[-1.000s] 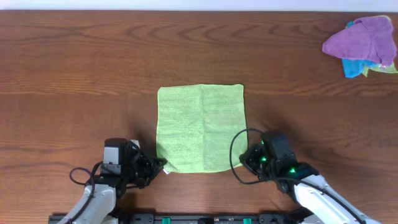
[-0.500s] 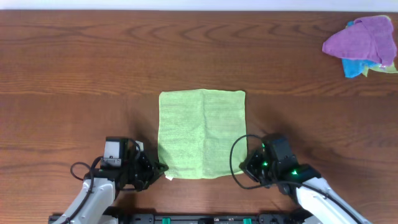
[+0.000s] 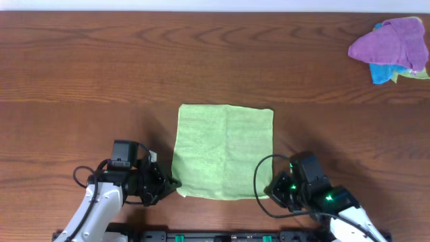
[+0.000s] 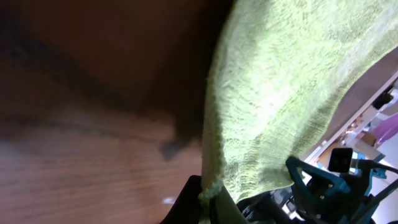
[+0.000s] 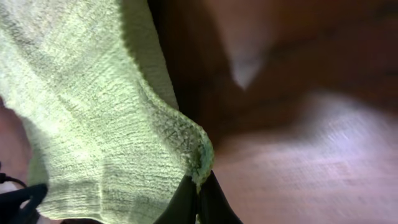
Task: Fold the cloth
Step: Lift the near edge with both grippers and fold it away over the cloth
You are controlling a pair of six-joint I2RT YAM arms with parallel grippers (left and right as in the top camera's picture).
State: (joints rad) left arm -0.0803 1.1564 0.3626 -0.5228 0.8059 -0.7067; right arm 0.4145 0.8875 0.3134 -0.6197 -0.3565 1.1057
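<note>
At the lower left of the overhead view, the left gripper is closed tight on the near left corner of the cloth. Its wrist view shows the stitched hem pinched between the fingertips. The cloth lies at the centre of the brown wooden table. It is lime green, plain and roughly square, spread mostly flat, with a faint crease running top to bottom down its middle. Up close its surface is a fine nubby weave. At the lower right, the right gripper is clamped on the near right corner, which puckers at the fingertips. In the upper right corner sit a crumpled purple cloth and a blue cloth.
</note>
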